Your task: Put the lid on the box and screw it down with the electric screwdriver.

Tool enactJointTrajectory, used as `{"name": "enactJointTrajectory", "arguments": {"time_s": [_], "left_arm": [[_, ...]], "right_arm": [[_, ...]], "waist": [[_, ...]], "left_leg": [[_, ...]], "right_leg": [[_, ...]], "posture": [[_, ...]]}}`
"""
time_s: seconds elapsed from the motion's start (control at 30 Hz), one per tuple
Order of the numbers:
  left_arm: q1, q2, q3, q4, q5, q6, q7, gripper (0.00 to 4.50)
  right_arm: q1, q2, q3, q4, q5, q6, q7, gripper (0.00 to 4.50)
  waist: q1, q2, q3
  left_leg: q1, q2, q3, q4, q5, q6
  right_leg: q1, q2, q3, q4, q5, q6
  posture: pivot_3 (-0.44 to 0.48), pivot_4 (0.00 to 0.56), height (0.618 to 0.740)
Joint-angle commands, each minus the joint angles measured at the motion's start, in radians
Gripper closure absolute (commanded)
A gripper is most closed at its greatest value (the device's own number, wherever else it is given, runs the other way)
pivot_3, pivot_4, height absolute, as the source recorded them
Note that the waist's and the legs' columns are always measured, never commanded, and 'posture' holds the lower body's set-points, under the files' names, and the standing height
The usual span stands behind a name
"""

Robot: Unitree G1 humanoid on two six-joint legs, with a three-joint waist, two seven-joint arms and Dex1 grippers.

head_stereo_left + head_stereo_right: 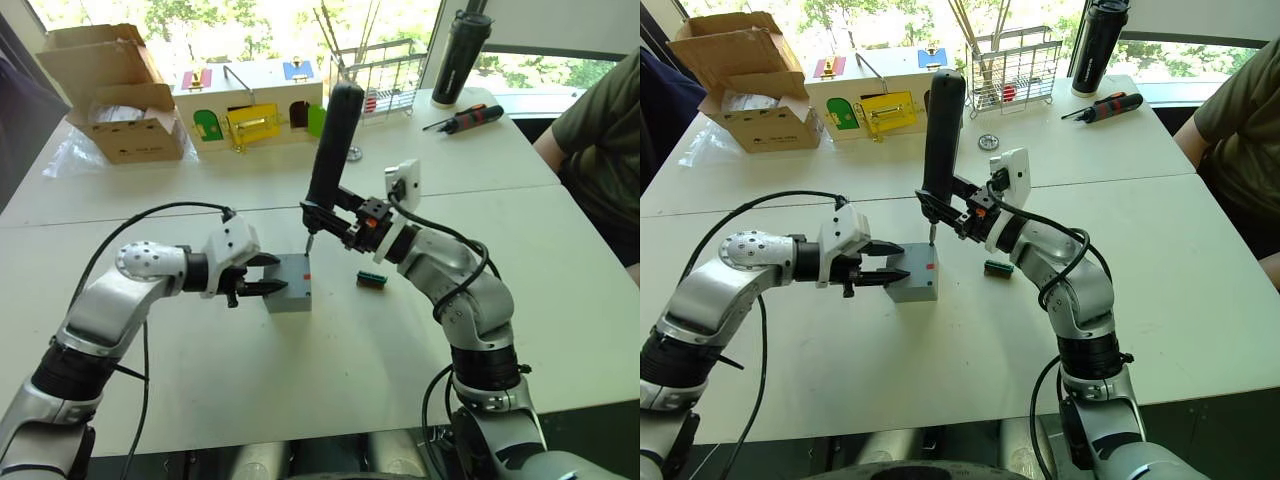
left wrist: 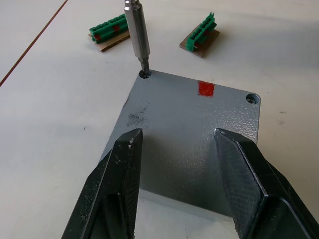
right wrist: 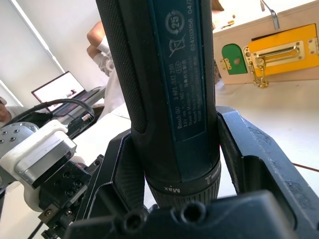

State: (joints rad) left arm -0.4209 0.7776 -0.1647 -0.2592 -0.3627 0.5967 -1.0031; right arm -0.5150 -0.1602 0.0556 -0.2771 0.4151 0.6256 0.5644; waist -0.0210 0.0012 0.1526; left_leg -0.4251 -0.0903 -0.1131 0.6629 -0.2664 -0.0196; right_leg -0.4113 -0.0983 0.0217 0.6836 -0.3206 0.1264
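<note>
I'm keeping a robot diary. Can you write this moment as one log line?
lid: on box | right claw: holds screwdriver, bit in corner hole | left claw: open, over lid

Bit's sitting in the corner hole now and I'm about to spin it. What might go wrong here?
1. The left gripper is open, its fingers over the top of the lid rather than clamping it, so torque may twist lid and box together.
2. The electric screwdriver leans slightly, so its bit may cam out of the corner hole.
3. A slip could knock the green connectors lying nearby.
</note>
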Motion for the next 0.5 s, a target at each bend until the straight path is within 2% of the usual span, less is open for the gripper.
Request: {"name": "enactJointTrajectory", "arguments": {"time_s": [0.03,0.2,0.33,0.5], "left_arm": [[-0.001,-0.003,-0.008,-0.002,0.014,-0.003,-0.005,2.20],[0.000,-0.004,-0.012,-0.003,0.018,-0.003,-0.006,2.20],[0.006,-0.004,-0.014,-0.002,0.021,-0.004,-0.004,2.20],[0.013,-0.008,-0.017,0.001,0.025,-0.001,0.000,2.20]], "right_arm": [[-0.013,0.003,0.009,-0.021,0.000,-0.054,-0.002,2.68],[-0.007,-0.007,0.045,-0.013,0.008,-0.038,0.020,2.68],[0.037,-0.040,0.127,-0.030,-0.015,-0.033,0.059,2.68],[0.042,-0.037,0.186,0.000,-0.081,-0.050,0.023,2.68]], "waist": [[0.000,0.000,0.000],[0.000,0.000,0.000],[0.000,0.000,0.000],[-0.005,0.000,-0.001]], "left_leg": [[0.000,0.000,0.000,0.000,0.000,0.000],[0.000,0.000,0.000,0.000,0.000,0.000],[0.002,0.000,0.000,0.000,0.000,0.000],[0.010,0.000,0.001,-0.004,0.000,0.000]], "right_leg": [[0.000,0.000,0.000,0.000,0.000,0.000],[0.000,0.000,0.000,0.000,0.000,0.000],[0.002,0.000,0.000,0.000,0.000,0.000],[0.007,0.000,0.001,0.000,0.000,0.000]], "posture": [[0.000,0.150,0.740],[0.000,0.150,0.740],[0.000,0.150,0.740],[0.000,0.150,0.740]]}}
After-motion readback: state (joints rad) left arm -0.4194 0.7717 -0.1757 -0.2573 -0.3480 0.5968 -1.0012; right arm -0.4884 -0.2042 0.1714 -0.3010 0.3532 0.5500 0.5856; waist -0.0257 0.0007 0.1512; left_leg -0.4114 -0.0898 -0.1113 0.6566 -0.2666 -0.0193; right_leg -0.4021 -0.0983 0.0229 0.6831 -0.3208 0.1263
